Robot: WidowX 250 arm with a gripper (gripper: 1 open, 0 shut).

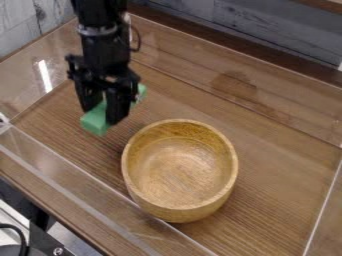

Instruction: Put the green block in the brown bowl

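Between claw (106, 108) fingers, bright green block (96, 120), seemingly flat

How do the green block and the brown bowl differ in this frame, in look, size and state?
The green block is small, flat-sided and bright green; the brown bowl is large, round and light wood with visible grain. The block is clamped in the gripper and appears lifted off the table; the bowl rests on the table. The bowl is hollow and empty; the block is solid. Both sit inside the clear-walled work area.
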